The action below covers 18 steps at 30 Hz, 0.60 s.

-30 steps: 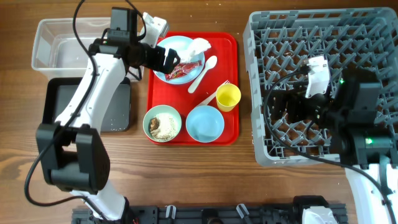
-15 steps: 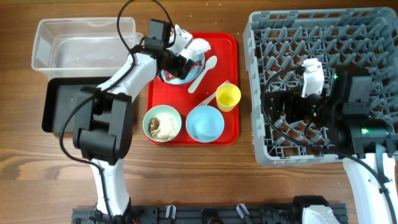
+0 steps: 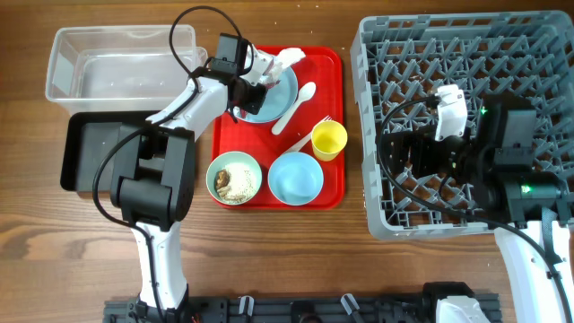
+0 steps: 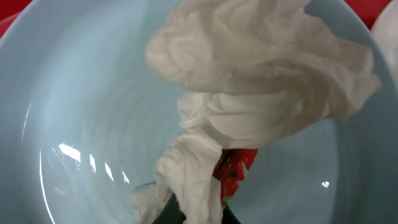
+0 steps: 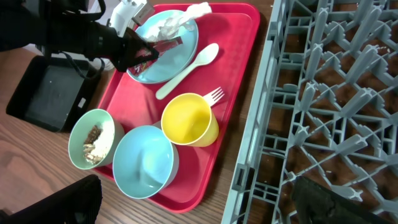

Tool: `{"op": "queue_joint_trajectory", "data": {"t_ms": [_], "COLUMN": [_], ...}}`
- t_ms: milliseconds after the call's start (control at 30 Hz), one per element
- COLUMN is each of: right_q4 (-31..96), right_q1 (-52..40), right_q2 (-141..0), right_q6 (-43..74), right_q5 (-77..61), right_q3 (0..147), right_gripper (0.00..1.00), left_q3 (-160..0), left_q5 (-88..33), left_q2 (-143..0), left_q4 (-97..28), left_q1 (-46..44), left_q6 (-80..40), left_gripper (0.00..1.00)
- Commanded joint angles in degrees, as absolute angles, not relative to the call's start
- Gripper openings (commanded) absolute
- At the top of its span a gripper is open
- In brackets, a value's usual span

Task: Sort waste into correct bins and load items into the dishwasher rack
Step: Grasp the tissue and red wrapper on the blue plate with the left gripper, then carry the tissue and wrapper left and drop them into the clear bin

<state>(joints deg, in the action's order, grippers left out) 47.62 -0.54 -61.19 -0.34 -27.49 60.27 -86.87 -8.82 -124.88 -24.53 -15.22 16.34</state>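
My left gripper (image 3: 246,91) is low over the light blue plate (image 3: 278,90), shut on the red snack wrapper. A fold of the crumpled white napkin (image 4: 249,81) lies against it at the jaws; whether it is pinched too I cannot tell. The rest of the napkin (image 3: 289,59) spreads over the plate's far rim. My right gripper (image 5: 205,208) hangs open and holds nothing above the grey dishwasher rack (image 3: 466,54). The clear tub (image 3: 67,63) and the black tray (image 3: 85,148) stand left of the red tray.
On the red tray (image 3: 336,67) are a white spoon (image 3: 294,106), a fork (image 3: 309,133), a yellow cup (image 3: 329,140), a light blue bowl (image 3: 295,178) and a pale green bowl (image 3: 234,178) with food scraps. The left arm arches over the black tray.
The left arm swung in over the plate, came down and its jaws shut on the red snack wrapper. The right gripper shifted slightly over the rack and stayed open.
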Motion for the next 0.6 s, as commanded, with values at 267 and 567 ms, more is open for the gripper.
{"op": "queue_joint_trajectory", "data": {"t_ms": [267, 567], "right_q4": [46.8, 46.8], "right_q1": [-0.5, -0.5], "right_q2": [-61.4, -61.4], "right_q6": [-1.3, -1.3], "right_q5": [-28.4, -28.4], "right_q3": [61.2, 61.2], "right_gripper": [1.0, 1.0], "left_q3": [-96.1, -95.6], "left_q5": [-4.8, -4.9], "left_q2": [-102.0, -114.8], "left_q4": [-39.7, -33.3], "left_q1": [-6.0, 10.3], "left_q6": [-3.9, -6.5], "left_gripper": [0.04, 0.47]}}
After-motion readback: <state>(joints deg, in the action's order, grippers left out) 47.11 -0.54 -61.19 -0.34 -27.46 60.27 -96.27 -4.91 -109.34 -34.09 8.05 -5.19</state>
